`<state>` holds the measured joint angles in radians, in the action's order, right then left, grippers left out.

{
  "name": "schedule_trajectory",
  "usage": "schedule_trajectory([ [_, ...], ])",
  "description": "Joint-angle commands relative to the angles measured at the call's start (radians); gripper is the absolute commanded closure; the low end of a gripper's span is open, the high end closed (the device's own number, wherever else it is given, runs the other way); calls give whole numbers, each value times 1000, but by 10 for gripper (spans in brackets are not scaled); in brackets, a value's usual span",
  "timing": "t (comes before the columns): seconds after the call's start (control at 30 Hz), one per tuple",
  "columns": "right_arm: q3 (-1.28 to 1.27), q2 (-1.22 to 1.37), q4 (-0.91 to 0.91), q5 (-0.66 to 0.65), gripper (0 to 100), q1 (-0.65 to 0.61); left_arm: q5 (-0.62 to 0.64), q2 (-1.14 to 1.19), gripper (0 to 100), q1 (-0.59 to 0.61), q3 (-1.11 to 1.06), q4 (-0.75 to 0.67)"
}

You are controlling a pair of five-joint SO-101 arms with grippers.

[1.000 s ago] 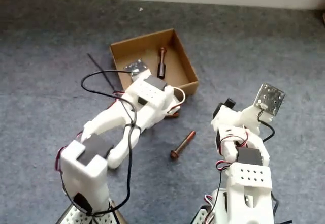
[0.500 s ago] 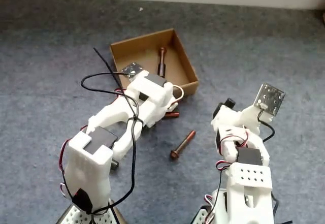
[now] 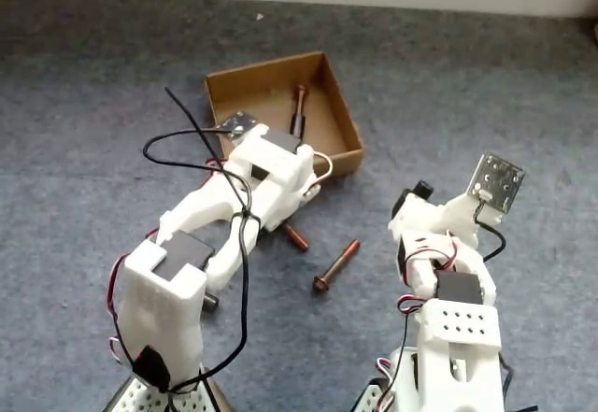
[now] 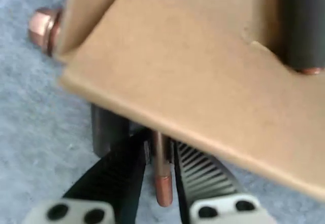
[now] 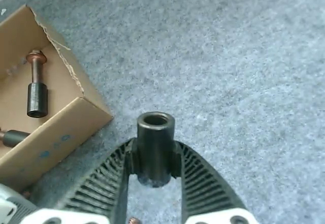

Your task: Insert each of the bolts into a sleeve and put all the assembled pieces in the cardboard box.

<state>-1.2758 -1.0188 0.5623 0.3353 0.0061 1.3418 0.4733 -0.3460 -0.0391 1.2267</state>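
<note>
My left gripper (image 4: 161, 150) is shut on a copper bolt (image 4: 162, 186) just outside the front wall of the cardboard box (image 4: 203, 87); a dark sleeve (image 4: 108, 131) stands right behind its fingers. From above, that bolt (image 3: 295, 236) sticks out under the left gripper (image 3: 285, 220). A second bolt (image 3: 336, 264) lies loose on the carpet. Two assembled pieces lie in the box (image 3: 341, 118). My right gripper (image 5: 154, 155) is shut on an upright black sleeve (image 5: 155, 145), held off to the right (image 3: 419, 195).
Grey carpet covers the table. In the right wrist view the box wall (image 5: 56, 135) lies ahead and to one side, with the assembled pieces (image 5: 36, 84) inside. A black cable (image 3: 182, 136) loops over the left arm. Open carpet lies between the arms.
The left arm has shifted slightly to the left, and the bolt at its gripper has swung from lying by the box wall to pointing out toward the front. The right arm has kept still.
</note>
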Motion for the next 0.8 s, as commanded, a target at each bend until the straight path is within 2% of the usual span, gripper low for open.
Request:
schedule_trajectory([
  [0.0,15,-30,-24,11,994,8,5,-53,994,-1,39,97],
  [0.17,15,-30,-21,5,994,7,-44,-234,994,-44,19,172],
  [0.3,12,-30,-18,-23,994,-30,-98,-403,994,-38,-64,167],
  [0.4,8,-31,-18,-101,994,-87,-184,-526,994,-36,-147,106],
  [0.57,5,-31,-1,-158,994,-160,-358,-733,994,-27,-318,-55],
  [0.77,13,-31,96,-195,994,-255,-578,-1043,994,1,-636,-341],
])
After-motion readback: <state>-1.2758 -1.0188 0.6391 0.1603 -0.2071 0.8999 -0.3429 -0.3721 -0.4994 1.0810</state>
